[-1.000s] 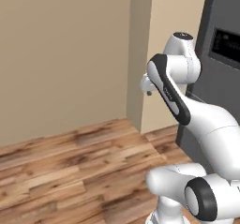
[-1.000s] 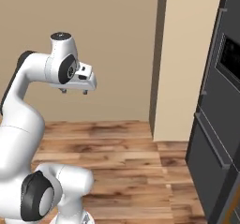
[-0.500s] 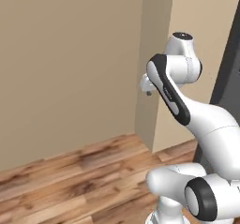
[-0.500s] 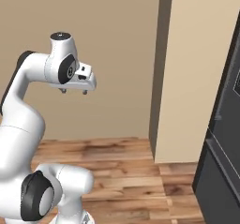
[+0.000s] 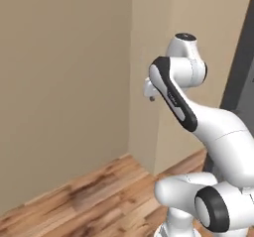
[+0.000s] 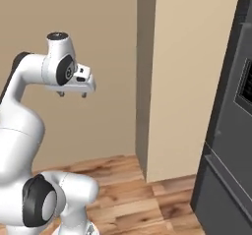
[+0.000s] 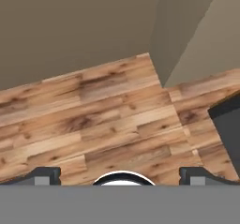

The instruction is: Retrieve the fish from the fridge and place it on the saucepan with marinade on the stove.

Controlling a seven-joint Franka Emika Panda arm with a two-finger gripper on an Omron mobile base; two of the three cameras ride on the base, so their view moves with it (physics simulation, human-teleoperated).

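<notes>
Right base view shows the white arm folded high above its base, its two-finger gripper (image 6: 72, 94) pointing down over a brown wood-plank floor (image 6: 123, 190) with the jaws spread wide and nothing between them. Just beyond the gripper stands a plain tan wall (image 6: 98, 42), and to the right of the gripper a beige wall corner (image 6: 187, 76) juts forward. Farther right of that corner, at the edge of the picture, rises a dark grey appliance front with a black panel (image 6: 231, 131); whether it is the fridge I cannot tell, and the fish cannot be made out anywhere. From the hand view, the two dark finger tips (image 7: 44, 175) sit far apart over the planks, the same beige corner ahead of them.
</notes>
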